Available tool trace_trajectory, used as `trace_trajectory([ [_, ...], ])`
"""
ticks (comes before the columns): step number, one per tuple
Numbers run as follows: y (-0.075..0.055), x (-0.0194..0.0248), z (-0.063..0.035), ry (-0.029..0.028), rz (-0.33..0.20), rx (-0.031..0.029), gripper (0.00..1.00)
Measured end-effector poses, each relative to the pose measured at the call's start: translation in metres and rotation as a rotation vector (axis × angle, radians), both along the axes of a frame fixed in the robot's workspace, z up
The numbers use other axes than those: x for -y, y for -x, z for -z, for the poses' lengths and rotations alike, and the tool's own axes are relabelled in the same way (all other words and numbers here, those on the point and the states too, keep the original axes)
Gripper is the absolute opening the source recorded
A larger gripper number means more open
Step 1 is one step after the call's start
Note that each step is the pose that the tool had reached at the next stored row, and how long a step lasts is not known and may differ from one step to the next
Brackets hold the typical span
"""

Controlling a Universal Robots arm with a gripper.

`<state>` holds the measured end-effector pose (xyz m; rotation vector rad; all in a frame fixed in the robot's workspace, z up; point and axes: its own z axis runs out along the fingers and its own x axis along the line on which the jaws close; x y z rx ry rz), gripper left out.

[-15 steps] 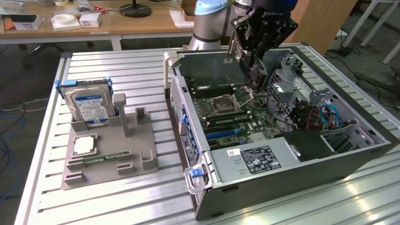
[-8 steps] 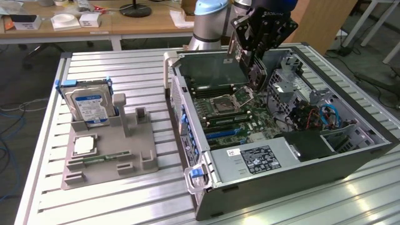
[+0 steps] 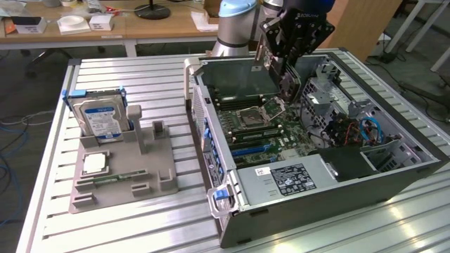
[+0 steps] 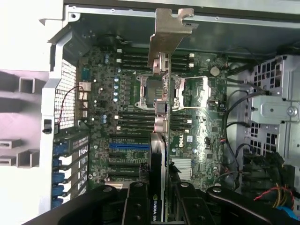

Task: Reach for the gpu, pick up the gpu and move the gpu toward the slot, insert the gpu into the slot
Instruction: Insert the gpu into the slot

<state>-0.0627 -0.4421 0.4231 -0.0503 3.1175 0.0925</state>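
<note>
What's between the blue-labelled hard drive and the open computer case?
In the exterior view, between the silver blue-labelled hard drive and the open dark computer case stand the grey plastic holder's upright posts, then a bare strip of slatted metal table.

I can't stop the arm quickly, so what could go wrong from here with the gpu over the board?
1. The gripper holds the gpu edge-on above the CPU socket, away from the blue slots. If lowered out of line, it might strike the socket or nearby parts.
2. The card's bracket points toward the case wall and could catch on it.
</note>
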Motion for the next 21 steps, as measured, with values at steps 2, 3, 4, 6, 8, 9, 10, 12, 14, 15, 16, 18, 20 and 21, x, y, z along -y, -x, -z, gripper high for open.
trace_trajectory([
  [2, 0.0, 0.0, 0.0002, 0.0, -0.036, 0.0, 0.26],
  [3, 0.0, 0.0, 0.0003, -0.0001, -0.056, 0.0, 0.26],
  [4, 0.0, 0.0, 0.0003, -0.0001, -0.074, 0.0, 0.26],
  [6, 0.0, 0.0, 0.0005, -0.0001, -0.11, 0.0001, 0.26],
  [8, 0.0, 0.0, 0.0005, -0.0001, -0.146, 0.0, 0.26],
  [9, 0.0, 0.0, 0.0006, -0.0001, -0.164, 0.0, 0.26],
  [10, 0.0, 0.0, 0.0006, -0.0001, -0.183, 0.0, 0.26],
  [12, 0.0, 0.0, 0.0007, -0.0001, -0.219, 0.0001, 0.26],
  [14, 0.0, 0.0, 0.0007, -0.0001, -0.255, 0.0, 0.26],
  [15, 0.0, 0.0, 0.0008, -0.0001, -0.272, 0.0001, 0.26],
  [16, 0.0, 0.0, 0.0007, -0.0002, -0.289, 0.0, 0.26],
  [18, 0.0, 0.0, 0.0008, -0.0002, -0.323, 0.0001, 0.26],
  [20, 0.0001, 0.0, 0.0008, -0.0001, -0.353, 0.0, 0.26],
  [21, 0.0001, 0.0, 0.0008, -0.0001, -0.369, 0.0, 0.26],
])
